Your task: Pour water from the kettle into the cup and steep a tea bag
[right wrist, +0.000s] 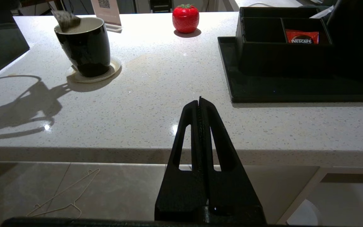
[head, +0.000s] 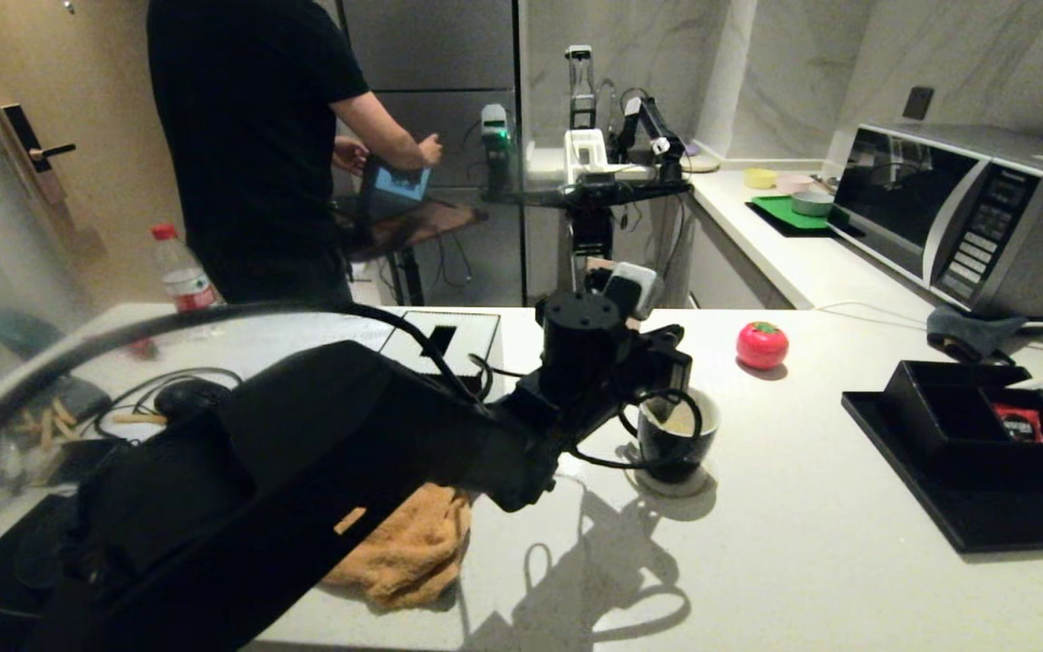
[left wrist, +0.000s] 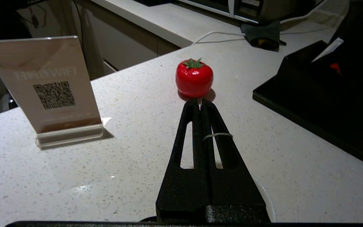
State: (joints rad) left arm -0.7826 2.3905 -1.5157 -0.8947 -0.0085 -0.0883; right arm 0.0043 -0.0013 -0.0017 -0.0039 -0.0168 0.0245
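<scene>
The black cup (head: 677, 436) with its white inside stands on a white coaster (right wrist: 90, 75) at mid-counter. My left gripper (head: 671, 376) hovers just above its rim, pointing at the tomato. It is shut (left wrist: 200, 102) on the tea bag's thin string (left wrist: 217, 135), which loops over one finger. The pale tea bag (right wrist: 65, 19) hangs at the cup's rim, partly above it. The cup's inside looks pale tan; the water level is unclear. The kettle (right wrist: 356, 37) is a black bulk on the tray, cut off by the frame. My right gripper (right wrist: 199, 100) is shut and empty before the counter's front edge.
A red tomato-shaped object (head: 762, 345) sits beyond the cup, a QR sign (left wrist: 47, 85) beside it. A black tray (head: 956, 516) with a compartment box holding a red sachet (right wrist: 302, 37) is on the right. An orange cloth (head: 413, 543) lies front left. A person (head: 250, 136) stands behind.
</scene>
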